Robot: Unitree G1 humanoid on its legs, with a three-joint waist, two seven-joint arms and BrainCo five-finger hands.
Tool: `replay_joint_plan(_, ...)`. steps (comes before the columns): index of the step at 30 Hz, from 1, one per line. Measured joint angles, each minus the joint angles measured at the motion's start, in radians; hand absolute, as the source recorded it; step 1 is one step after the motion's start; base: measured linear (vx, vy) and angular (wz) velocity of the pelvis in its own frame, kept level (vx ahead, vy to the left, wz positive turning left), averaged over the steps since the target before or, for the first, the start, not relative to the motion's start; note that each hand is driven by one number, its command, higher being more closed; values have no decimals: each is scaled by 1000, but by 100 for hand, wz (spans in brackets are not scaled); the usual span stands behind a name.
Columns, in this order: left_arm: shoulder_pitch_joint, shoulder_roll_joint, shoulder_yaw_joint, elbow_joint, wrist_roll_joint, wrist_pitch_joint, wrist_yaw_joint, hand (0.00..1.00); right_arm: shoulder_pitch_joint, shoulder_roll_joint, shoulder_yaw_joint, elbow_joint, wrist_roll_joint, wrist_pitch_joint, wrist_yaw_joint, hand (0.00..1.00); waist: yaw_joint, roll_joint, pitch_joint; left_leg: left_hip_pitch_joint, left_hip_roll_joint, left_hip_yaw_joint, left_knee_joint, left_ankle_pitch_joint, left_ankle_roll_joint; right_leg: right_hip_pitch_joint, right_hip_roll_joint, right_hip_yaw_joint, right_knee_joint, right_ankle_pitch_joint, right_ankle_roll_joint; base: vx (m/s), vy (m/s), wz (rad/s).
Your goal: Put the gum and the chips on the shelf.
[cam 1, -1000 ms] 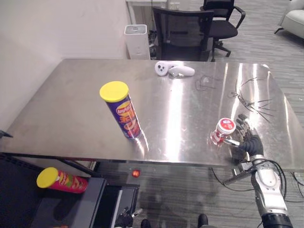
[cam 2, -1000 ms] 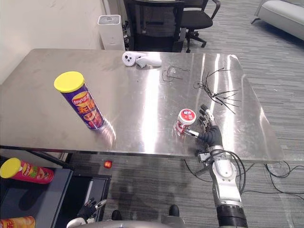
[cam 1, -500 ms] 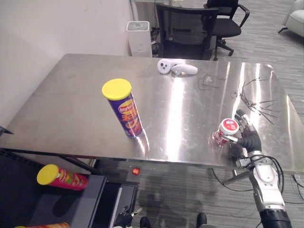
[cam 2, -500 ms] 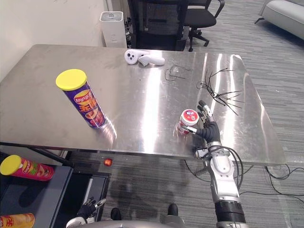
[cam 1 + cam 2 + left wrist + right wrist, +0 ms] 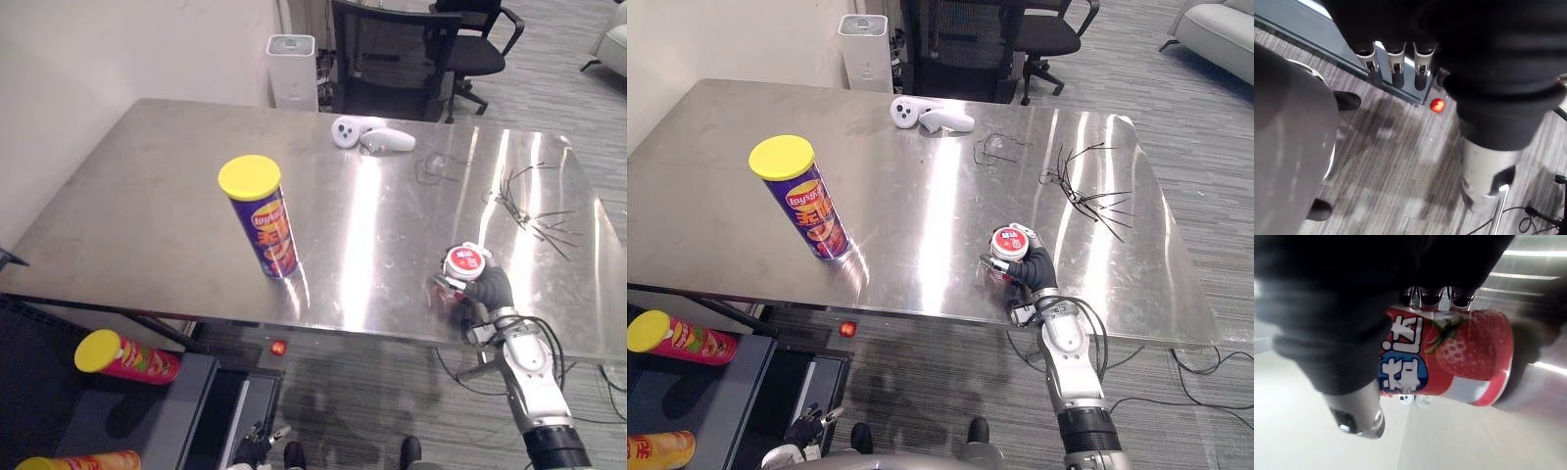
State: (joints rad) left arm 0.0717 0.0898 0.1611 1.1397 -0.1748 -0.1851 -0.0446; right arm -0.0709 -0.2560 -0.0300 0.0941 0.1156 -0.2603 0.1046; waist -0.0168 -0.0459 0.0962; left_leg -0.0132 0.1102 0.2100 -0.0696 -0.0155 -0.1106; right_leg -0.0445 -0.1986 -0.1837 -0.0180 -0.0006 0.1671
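Note:
The gum (image 5: 464,262) is a small red and white canister with a strawberry print, standing near the front right edge of the steel table (image 5: 137,206). My right hand (image 5: 490,287) has its fingers curled round it, and the right wrist view shows the gum (image 5: 1464,357) close under the fingers (image 5: 1440,296). The chips (image 5: 263,223), a purple tube with a yellow lid, stand upright left of the table's middle, far from either hand. My left hand (image 5: 1396,68) hangs low beside the table above the floor, fingers straight and empty.
A dark shelf (image 5: 147,411) sits low at the left with a red chips tube (image 5: 122,357) and an orange tube (image 5: 69,462) lying on it. White controllers (image 5: 367,137) and black cable ties (image 5: 529,201) lie at the table's back. A chair (image 5: 392,54) stands behind.
My right hand's fingers, straight beside the gum before, have curled round it. The camera has shifted slightly; the chips have not moved.

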Motion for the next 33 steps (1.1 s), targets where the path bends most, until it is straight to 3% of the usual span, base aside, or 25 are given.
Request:
replay_joint_plan(12,0,0,1,0,1,1,3,0,3,1,1,-4,-1,2,7,100,0,-1,0,19,1,2,-2,0,0,17,1,2,0,0,0,-1,0,0)
replay_joint_plan(27,11,-2,43,-5,31,3,8,0,67,5,-92,-243,5,-1,-9,100,-1,-8,-13,45,13,-7,16,0,-1,41,4,1,34,-5,-8,-10,-7,1)
replay_joint_plan(32,5,-4,82,-9,19,6,8,0,58,42,-112,-252,44,-6,-33,100,3,7,2,-101,24,-183,133,2,-11,32,13,-125,84,-51,-45,-119,-48,86)
replay_joint_plan(33,-5,-8,84,-9,18,12,11,0,41,40,-113,-254,51,-7,-34,100,13,25,15,-151,27,-255,147,22,-22,32,26,-185,86,-57,-47,-116,-66,132)
